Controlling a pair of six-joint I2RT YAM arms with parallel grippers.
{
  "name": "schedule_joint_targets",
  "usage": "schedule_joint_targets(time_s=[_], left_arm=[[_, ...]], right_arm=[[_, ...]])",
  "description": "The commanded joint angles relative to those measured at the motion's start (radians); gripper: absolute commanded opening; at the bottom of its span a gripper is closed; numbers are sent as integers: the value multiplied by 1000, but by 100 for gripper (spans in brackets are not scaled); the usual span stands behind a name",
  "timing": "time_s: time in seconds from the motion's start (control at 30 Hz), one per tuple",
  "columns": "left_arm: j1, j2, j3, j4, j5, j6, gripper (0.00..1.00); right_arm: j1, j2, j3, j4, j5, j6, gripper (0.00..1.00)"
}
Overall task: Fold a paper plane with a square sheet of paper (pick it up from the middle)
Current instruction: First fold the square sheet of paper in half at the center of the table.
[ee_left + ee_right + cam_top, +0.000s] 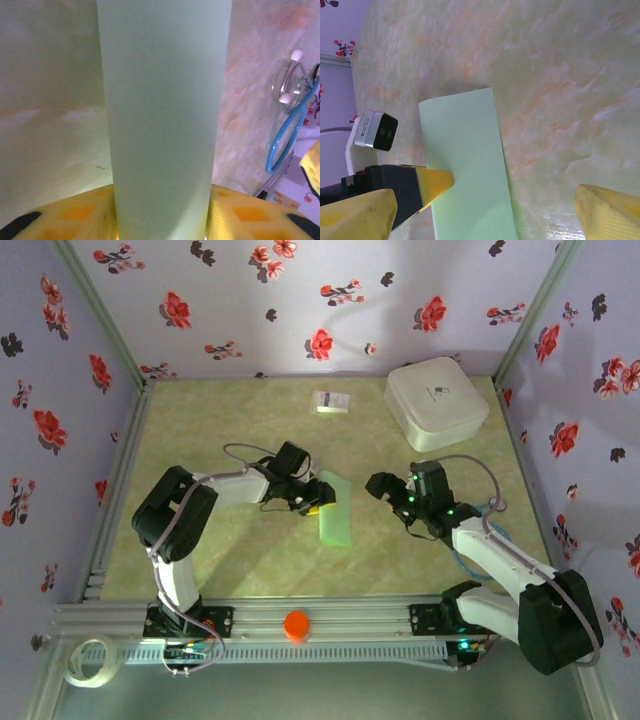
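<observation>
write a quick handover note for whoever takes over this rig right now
Left gripper: at the left long edge of the paper, with one yellow fingertip on it. It is part open.
Right gripper: open and empty, just right of the paper, not touching it.
Paper: on the table between the two grippers, as a narrow strip, so apparently folded lengthwise.
Done: seemingly the first lengthwise fold.
Left: the nose corners and wing folds. There is no pointed plane shape yet.
</observation>
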Motion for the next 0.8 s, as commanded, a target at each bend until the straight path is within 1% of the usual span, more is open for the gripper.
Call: schedule_joint_targets(time_s=[0.0, 0.17, 0.33, 0.47, 0.6, 0.77], left_arm=[[7, 23, 0, -36, -34, 35, 46], [6, 15, 11, -73, -85, 56, 50], [1, -10, 52, -167, -160, 102, 55], [-2, -35, 59, -199, -206, 123, 59], [-1, -51, 61, -224, -230, 150, 59], [0, -41, 64, -258, -259, 164, 54]], right_arm=[[-2, 7, 28, 16, -14, 7, 92], [-3, 13, 28, 25, -22, 6, 92], [-3, 14, 25, 55, -32, 4, 92], [-3, 24, 26, 61, -35, 5, 92], [-2, 31, 25, 65, -41, 6, 93], [2, 44, 27, 67, -44, 9, 93]])
